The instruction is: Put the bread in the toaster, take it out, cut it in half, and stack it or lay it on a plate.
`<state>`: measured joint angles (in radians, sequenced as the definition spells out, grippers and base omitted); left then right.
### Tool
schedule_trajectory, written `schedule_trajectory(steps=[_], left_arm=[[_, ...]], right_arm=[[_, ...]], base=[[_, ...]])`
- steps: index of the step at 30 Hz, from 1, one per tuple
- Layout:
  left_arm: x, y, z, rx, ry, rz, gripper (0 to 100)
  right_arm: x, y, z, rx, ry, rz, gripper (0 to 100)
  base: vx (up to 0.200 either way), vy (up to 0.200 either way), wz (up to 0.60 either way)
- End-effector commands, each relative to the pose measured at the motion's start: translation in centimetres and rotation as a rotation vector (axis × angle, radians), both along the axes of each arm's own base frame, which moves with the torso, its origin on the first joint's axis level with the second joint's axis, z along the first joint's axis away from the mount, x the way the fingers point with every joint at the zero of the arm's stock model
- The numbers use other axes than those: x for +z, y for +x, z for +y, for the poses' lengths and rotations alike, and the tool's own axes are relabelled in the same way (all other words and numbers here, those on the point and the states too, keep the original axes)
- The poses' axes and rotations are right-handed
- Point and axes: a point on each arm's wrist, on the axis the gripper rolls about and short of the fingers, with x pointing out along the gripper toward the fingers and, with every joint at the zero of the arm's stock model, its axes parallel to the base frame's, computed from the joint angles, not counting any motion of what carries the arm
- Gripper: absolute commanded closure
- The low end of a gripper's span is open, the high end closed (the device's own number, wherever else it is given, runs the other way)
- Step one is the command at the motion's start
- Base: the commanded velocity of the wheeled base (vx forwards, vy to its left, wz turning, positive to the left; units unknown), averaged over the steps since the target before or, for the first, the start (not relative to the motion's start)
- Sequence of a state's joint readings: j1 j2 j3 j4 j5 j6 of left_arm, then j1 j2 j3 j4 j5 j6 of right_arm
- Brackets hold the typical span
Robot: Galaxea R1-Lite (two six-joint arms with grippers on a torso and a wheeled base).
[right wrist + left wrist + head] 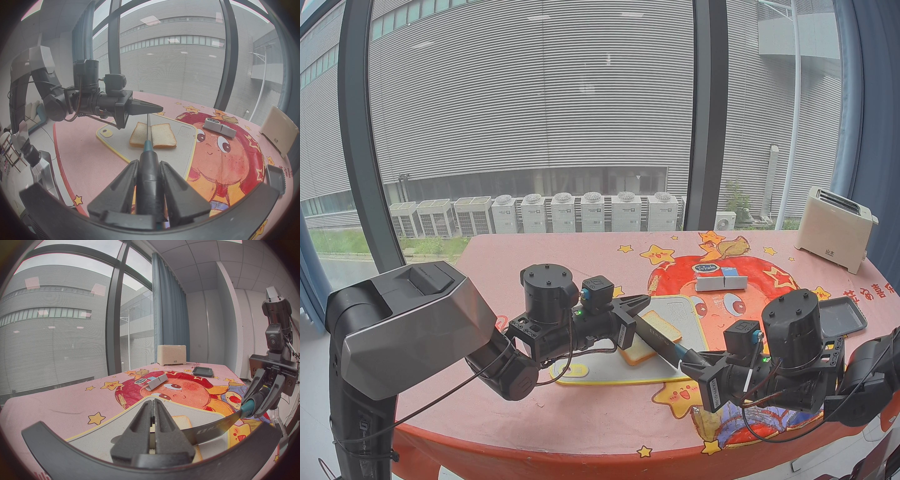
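Right jaws clamp the knife (212, 428) across bread (162, 136); left jaws together; pink cartoon tablecloth (600, 412), tall windows (531, 112) behind.

large daylit window (531, 94) | blue curtain (170, 308) | white wall (218, 327) | tiled ceiling (200, 262)

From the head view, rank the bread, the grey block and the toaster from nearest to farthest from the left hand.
1. Bread, on the cutting board, right by the left hand.
2. Grey block, mid-table, behind the board.
3. Toaster, at the far right corner.
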<state>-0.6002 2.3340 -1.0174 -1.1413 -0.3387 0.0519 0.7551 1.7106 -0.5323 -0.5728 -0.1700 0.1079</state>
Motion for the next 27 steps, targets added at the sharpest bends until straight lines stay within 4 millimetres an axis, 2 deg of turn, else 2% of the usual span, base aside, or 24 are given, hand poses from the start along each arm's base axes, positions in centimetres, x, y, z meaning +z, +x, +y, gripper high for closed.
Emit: schedule_trajectory(steps=[1,2,8,16,27], left_arm=[[0.2,0.2,0.0,0.004,-0.005,-0.002,100],[1.1,0.2,0.1,0.005,-0.015,-0.017,100],[1.9,0.1,0.2,0.007,-0.014,-0.016,100],[0.7,0.1,0.2,0.006,0.003,0.003,100],[1.1,-0.1,0.1,0.003,-0.001,-0.002,100]], right_arm=[[-0.6,0.0,0.0,0.0,-0.018,0.018,100],[-0.6,0.1,0.1,0.001,-0.018,0.02,100],[-0.6,0.1,0.1,0.0,-0.016,0.017,100],[0.3,-0.1,0.0,0.002,0.012,-0.01,100],[0.5,-0.6,0.0,0.018,0.004,-0.004,100]], base=[[0.0,0.0,0.0],[0.0,0.0,0.0],[0.0,0.0,0.0],[0.0,0.0,0.0],[0.0,0.0,0.0]])
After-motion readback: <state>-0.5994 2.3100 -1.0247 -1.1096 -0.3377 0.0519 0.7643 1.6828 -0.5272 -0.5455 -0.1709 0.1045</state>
